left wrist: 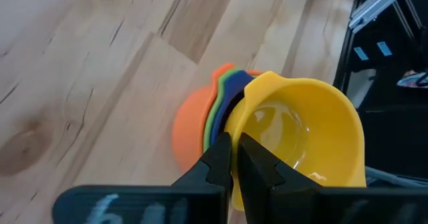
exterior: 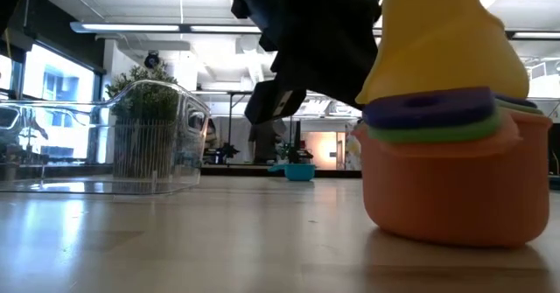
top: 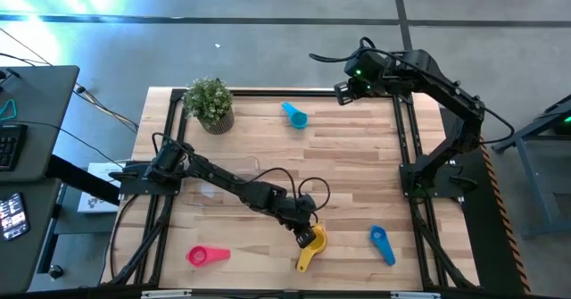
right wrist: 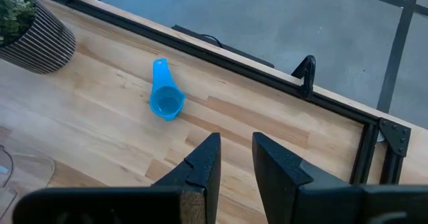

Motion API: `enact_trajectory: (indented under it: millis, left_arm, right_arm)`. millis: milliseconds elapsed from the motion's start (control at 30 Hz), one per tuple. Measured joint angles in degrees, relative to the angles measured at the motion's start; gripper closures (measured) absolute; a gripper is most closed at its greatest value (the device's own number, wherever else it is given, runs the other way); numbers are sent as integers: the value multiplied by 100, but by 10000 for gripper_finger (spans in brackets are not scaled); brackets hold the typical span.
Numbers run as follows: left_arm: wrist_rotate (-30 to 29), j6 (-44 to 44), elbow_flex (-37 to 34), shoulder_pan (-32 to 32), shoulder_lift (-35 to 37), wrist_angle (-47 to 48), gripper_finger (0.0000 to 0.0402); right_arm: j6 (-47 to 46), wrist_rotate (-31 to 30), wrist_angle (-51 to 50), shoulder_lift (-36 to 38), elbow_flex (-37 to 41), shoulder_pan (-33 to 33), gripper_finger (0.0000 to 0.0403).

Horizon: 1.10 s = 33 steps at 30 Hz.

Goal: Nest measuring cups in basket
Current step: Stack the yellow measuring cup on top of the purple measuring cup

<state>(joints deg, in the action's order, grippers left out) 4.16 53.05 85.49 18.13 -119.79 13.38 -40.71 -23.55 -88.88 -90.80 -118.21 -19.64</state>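
An orange measuring cup (exterior: 451, 188) stands on the table near its front edge, with a green cup (exterior: 437, 131) and a purple cup (exterior: 429, 109) nested in it. A yellow cup (left wrist: 301, 130) sits tilted over this stack, and my left gripper (top: 306, 234) is shut on it. The clear basket (top: 223, 178) stands left of centre, under my left arm. A red-pink cup (top: 207, 255), a blue cup (top: 382, 244) and a light blue cup (top: 294, 115) lie apart on the table. My right gripper (top: 343, 92) hangs high over the far edge, slightly open and holding nothing. My left gripper pinches the yellow cup's bowl wall at the rim (left wrist: 235, 120), one finger (left wrist: 261, 164) inside the bowl and the other outside. The fingers slant down from the table's left side. The cup is tilted, its lower part dipping into the purple cup and its handle (top: 305, 261) toward the near edge.
A small potted plant (top: 211, 103) stands at the far left corner. Black frame rails run along the table's edges (right wrist: 267, 67). Bare wood lies between the stack and the blue cup, and across the table's middle right.
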Motion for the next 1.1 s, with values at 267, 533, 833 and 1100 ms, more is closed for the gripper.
enact_trajectory:
  millis: [267, 533, 833, 1100]
  left_arm:
    - [49, 38, 0, -30, 0, 62, 390]
    - [410, 134, 0, -170, 0, 40, 358]
    - [476, 126, 0, -205, 60, 104, 328]
    - [378, -114, 0, -282, 459, 236, 326]
  right_arm:
    - [0, 7, -4, 0, 0, 9, 324]
    - [0, 13, -7, 0, 0, 9, 324]
    - [17, 63, -11, 0, 0, 9, 324]
    - [17, 75, -102, 0, 0, 9, 324]
